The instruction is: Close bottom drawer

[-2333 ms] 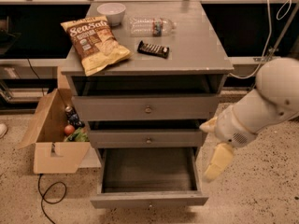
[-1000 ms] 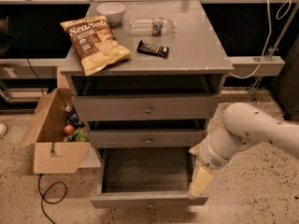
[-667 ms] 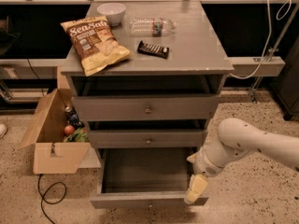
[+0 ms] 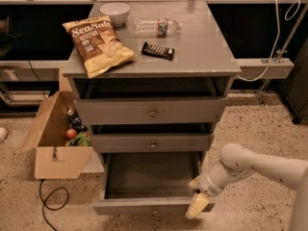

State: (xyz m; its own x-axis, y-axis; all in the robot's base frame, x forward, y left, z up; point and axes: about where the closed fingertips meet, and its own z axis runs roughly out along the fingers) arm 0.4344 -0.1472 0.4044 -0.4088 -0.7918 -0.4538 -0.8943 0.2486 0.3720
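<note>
The bottom drawer of the grey cabinet stands pulled far out, its dark grey inside bare. Its slim front panel runs along the bottom of the view with a tiny knob at its centre. My gripper hangs at the end of the white arm that comes in from the right. Its cream-coloured tip is at the drawer's front right corner, touching or just in front of the panel. The top drawer and middle drawer are pushed in.
On the cabinet top lie a chip bag, a white bowl, a plastic bottle and a dark snack bar. An open cardboard box with items stands left of the cabinet, a black cable on the speckled floor.
My arm has swung down and to the left, from beside the middle drawer to the bottom drawer's front right corner. The drawer has stayed open.
</note>
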